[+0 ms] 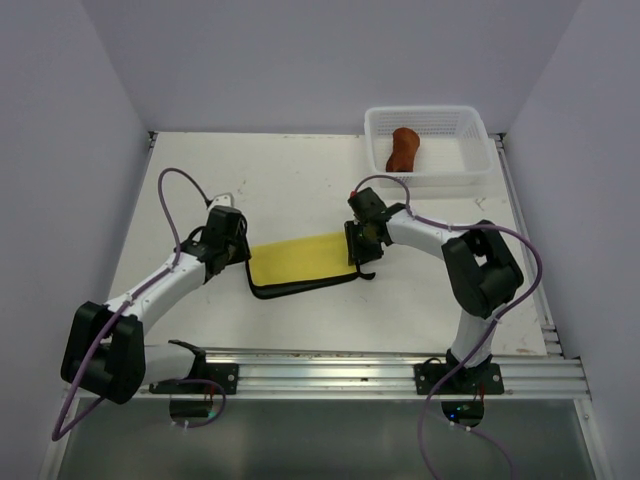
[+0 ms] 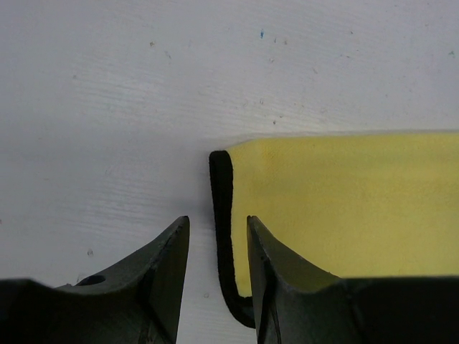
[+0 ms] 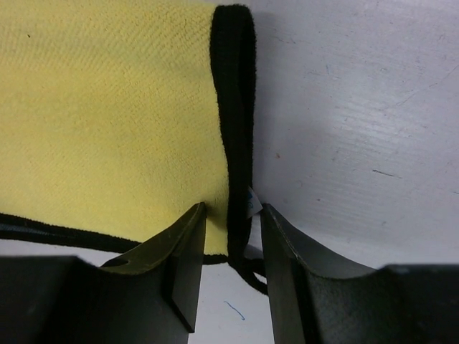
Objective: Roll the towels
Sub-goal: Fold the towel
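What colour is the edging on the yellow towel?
Black edging, clearest in the right wrist view.

Towel point(image 1: 300, 262) between left hand point(image 1: 238, 250) and right hand point(image 1: 358, 246), possibly touching both; other towel point(image 1: 404, 150) in basket point(image 1: 478, 150), far right.

white-black arms point(image 1: 150, 285), perhaps purple cables point(image 1: 168, 195)

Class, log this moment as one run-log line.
yellow towel: flat, unrolled | brown towel: in basket | left gripper: open astride left edge | right gripper: open astride right edge
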`<action>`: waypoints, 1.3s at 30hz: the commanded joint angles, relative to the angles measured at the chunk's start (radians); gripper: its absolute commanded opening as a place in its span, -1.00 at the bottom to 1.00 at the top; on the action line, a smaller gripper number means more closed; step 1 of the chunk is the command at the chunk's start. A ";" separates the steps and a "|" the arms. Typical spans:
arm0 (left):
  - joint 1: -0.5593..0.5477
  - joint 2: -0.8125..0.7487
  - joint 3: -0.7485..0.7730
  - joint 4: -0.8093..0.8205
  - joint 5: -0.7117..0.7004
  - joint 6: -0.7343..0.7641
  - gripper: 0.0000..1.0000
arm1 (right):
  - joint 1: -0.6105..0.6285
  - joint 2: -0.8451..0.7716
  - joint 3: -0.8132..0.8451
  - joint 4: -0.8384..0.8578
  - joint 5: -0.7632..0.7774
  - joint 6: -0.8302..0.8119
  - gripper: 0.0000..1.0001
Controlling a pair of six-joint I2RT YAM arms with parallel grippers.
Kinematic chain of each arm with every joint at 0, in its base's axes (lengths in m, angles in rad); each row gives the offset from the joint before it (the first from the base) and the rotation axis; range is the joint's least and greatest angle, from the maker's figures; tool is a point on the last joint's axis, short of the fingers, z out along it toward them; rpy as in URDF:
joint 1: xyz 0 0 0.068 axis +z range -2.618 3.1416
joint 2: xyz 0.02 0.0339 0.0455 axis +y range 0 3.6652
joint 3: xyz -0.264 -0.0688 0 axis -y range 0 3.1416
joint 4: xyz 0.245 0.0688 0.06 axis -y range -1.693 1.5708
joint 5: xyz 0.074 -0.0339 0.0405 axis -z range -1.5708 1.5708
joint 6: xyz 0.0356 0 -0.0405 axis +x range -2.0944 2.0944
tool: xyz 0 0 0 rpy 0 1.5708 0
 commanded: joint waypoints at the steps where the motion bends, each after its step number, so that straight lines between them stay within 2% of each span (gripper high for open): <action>1: 0.009 -0.011 -0.022 0.015 -0.022 -0.036 -0.16 | 0.011 0.019 0.007 -0.010 0.036 -0.015 -0.20; 3: 0.011 -0.020 -0.034 0.004 -0.036 -0.069 -0.16 | 0.017 0.020 0.003 -0.010 0.036 -0.014 -0.27; 4: 0.011 -0.031 -0.042 0.012 -0.039 -0.078 -0.17 | 0.015 0.018 0.000 -0.010 0.036 -0.014 -0.42; 7: 0.011 -0.086 -0.075 0.039 -0.047 -0.096 -0.17 | 0.017 0.009 -0.005 -0.012 0.036 -0.009 -0.69; 13: 0.011 -0.109 -0.065 0.018 -0.076 -0.072 -0.16 | 0.006 0.004 0.016 -0.059 0.069 -0.030 -1.00; 18: 0.011 -0.094 -0.094 0.036 -0.048 -0.075 -0.16 | -0.018 -0.010 0.032 -0.096 0.126 -0.023 -1.00; 26: 0.011 -0.092 -0.134 0.087 0.018 -0.069 -0.21 | -0.043 -0.126 0.041 -0.202 0.325 -0.052 -1.00; 29: 0.011 -0.070 -0.147 0.134 0.070 -0.064 -0.34 | -0.043 -0.189 0.049 -0.210 0.335 -0.064 -1.00; 33: 0.009 -0.043 -0.163 0.222 0.146 -0.055 -0.62 | -0.035 -0.237 0.068 -0.203 0.275 -0.099 -1.00; 39: -0.008 0.039 -0.149 0.291 0.219 -0.043 -0.77 | 0.038 -0.243 0.122 -0.205 0.221 -0.155 -1.00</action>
